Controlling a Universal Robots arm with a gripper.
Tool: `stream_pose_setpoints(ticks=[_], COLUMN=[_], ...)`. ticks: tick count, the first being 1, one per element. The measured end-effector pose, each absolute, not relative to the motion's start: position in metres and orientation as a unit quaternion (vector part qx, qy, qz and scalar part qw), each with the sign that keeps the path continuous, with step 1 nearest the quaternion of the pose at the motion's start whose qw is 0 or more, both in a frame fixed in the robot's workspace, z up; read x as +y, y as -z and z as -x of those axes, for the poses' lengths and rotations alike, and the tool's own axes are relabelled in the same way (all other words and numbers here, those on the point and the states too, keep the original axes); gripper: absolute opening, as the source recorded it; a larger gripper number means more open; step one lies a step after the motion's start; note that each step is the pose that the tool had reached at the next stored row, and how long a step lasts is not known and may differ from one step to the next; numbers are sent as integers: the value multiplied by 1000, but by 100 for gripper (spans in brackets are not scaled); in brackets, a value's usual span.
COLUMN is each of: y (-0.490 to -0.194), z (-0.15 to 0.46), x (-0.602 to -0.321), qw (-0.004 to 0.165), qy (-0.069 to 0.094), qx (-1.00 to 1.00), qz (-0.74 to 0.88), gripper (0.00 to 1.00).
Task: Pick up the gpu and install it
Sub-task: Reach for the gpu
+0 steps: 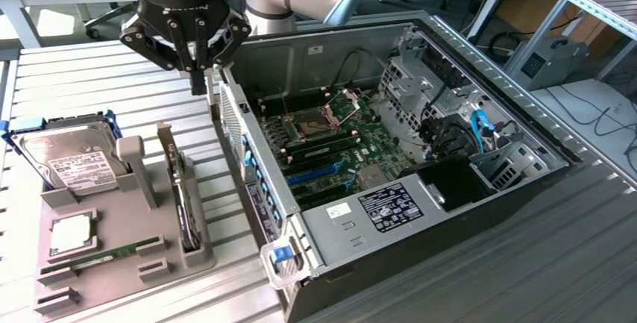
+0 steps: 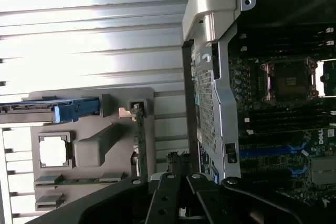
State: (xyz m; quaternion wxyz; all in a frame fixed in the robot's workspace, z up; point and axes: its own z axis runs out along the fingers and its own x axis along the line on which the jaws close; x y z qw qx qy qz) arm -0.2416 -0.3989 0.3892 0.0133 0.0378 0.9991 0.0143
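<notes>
One gripper (image 1: 199, 78) aloft, gpu (image 1: 180, 189) seated in its holder

The gripper is seen above the slatted table (image 1: 89, 77), just beside the rear wall of the open computer case (image 1: 329, 226). Its fingers are drawn together, tip against tip, and nothing is held between them (the links above are splayed wide). The gpu is stood on edge in a slot of the grey holder (image 1: 119, 271), near the case and well apart from the gripper. To the exterior view's left of it, a hard drive (image 1: 70, 160) is propped in the same holder.

The hand (image 2: 181, 182) hides one end of the gpu (image 2: 139, 140).
</notes>
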Motion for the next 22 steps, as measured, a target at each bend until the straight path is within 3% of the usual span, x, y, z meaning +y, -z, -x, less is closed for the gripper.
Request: stream_pose_setpoints(ticks=[22], y=[-388], z=[260], x=[-399], qw=[13], qy=[-14], qx=[999], qz=[-38], gripper=[11])
